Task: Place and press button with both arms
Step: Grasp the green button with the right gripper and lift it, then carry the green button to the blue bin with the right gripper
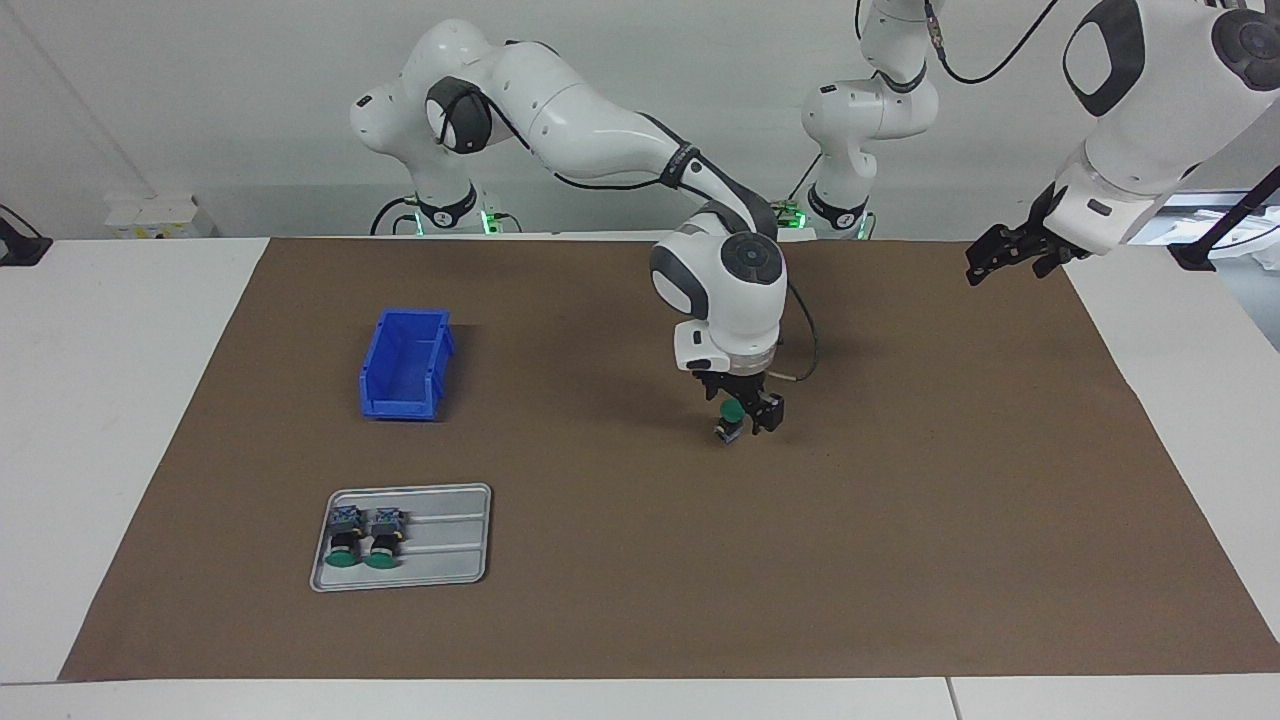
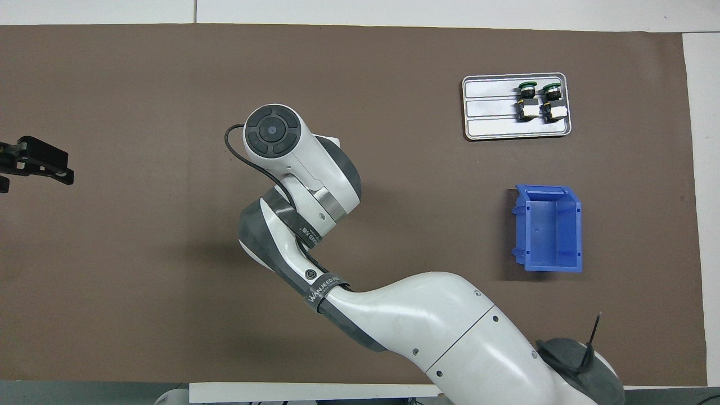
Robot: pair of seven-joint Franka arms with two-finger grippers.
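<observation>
Over mat centre, right hand (image 1: 741, 418) closes on button (image 1: 731, 420); left arm waits.

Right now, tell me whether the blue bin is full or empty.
Empty: the overhead view looks straight into the blue bin and shows only its bare floor.

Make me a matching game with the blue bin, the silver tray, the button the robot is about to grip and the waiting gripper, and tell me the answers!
Things:
1. blue bin
2. silver tray
3. button under the right gripper
4. left gripper

States or places:
A. holds two green-capped buttons lying side by side
B. up in the air, over the edge of the brown mat at the left arm's end, holding nothing
C. on the middle of the brown mat
D. nothing visible inside it, nearer to the robots than the tray

Pairs: 1-D, 2-A, 3-C, 4-B
</observation>
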